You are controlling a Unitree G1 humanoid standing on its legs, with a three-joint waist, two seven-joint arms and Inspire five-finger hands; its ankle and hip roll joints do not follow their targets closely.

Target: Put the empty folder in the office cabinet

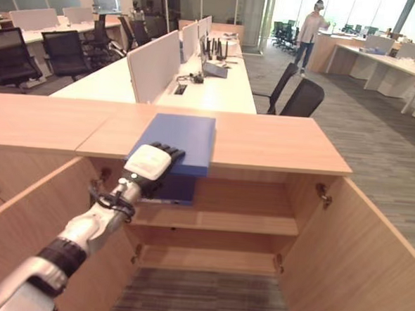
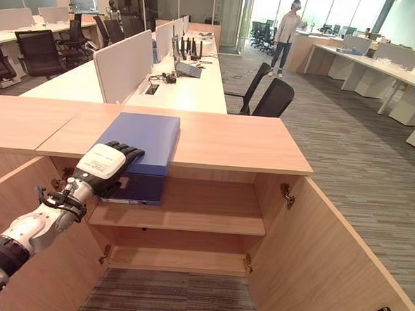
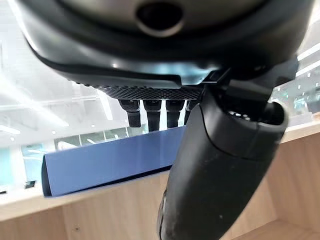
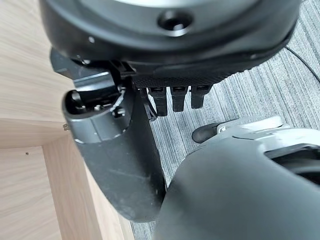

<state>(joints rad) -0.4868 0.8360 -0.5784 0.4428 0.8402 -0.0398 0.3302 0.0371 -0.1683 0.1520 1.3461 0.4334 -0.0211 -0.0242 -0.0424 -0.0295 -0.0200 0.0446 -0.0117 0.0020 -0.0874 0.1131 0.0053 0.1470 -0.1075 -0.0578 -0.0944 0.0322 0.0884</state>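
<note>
The flat blue rectangular folder [image 1: 174,143] lies on the top panel of the low light-wood office cabinet [image 1: 279,142], and its near end juts out past the cabinet's front edge, over the open compartment. The left hand [image 1: 150,167] is on that overhanging near corner: dark fingers [image 3: 152,112] lie open over the folder's upper face, and the hand has not yet closed on it. The left wrist view shows the blue edge running across just past the finger row, with the cabinet's wood front behind it.

Both cabinet doors stand swung open; the right-side door [image 1: 356,256] angles out from the cabinet toward the camera. Inside the cabinet 1 wooden shelf [image 1: 210,220] crosses the compartment below the folder's overhang.

The right hand [image 4: 172,97] shows in its own wrist view, off to the cabinet's side over grey carpet [image 4: 240,100], fingers nearly fully spread and the thumb hanging loose, holding nothing.

Beyond the cabinet, long white desks [image 1: 211,89] with partition screens stretch away, 2 black chairs [image 1: 302,98] beside them, and a person [image 1: 310,31] stands far behind the cabinet.
</note>
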